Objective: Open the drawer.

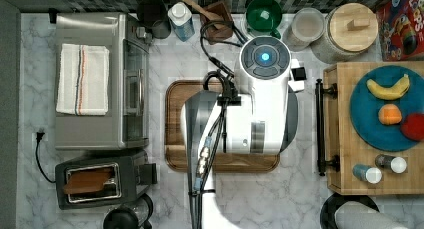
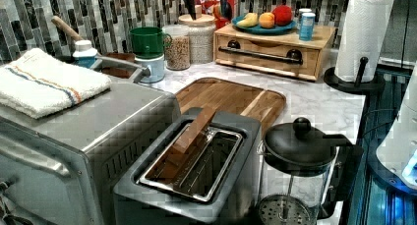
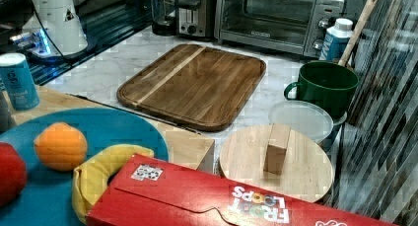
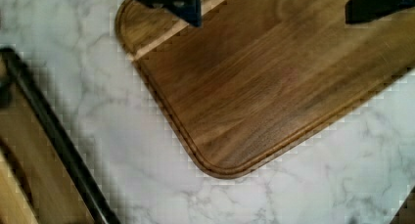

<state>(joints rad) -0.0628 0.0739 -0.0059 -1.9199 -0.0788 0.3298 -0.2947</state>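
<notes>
Drawer (image 2: 265,55): sitting shut in the light wooden cabinet (image 1: 372,174) at the top view's 3 o'clock, its black bar handle (image 1: 319,126) facing the tray.
Claw (image 4: 274,6): hanging over the brown tray (image 4: 274,82), fingers standing apart and holding nothing; their upper parts are being cut off by the frame.
Arm (image 1: 260,106): hiding the tray's middle in the top view.
Bench (image 1: 295,194): marble, carrying everything.

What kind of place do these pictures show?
Most likely a kitchen counter, perhaps a staged one. A toaster oven and a toaster stand on the marble countertop, a fruit plate sits on the drawer cabinet, and tiles line the wall behind.
</notes>
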